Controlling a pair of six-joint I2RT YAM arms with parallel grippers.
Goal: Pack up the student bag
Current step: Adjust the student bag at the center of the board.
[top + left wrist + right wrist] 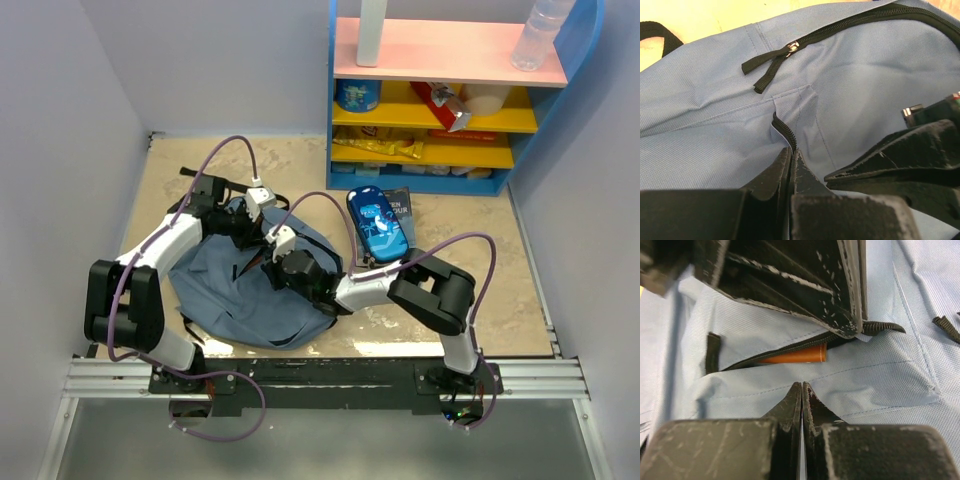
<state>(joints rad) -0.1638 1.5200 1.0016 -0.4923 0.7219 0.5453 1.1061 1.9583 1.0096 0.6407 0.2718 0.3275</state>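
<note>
Beige table [470, 300], shelf [440, 50] far right | student bag [240, 290] flat, near-left of centre | left gripper [791, 152] pinching bag's zip edge [782, 127] | right gripper [801, 386] pressed together on fabric, hold unclear | zip slit [740, 365] with orange item [795, 356] just beyond right tips, running crosswise

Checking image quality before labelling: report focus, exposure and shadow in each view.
Top external: even, soft light, sharp throughout, and the student bag reads clearly. Left wrist: the bag weave is crisp, the left gripper is dark and soft up close, and the tabletop corner is washed out. Right wrist: the fabric is sharp, the right gripper is blurred and shadowed, and the orange item in the zipper gap is bright.
</note>
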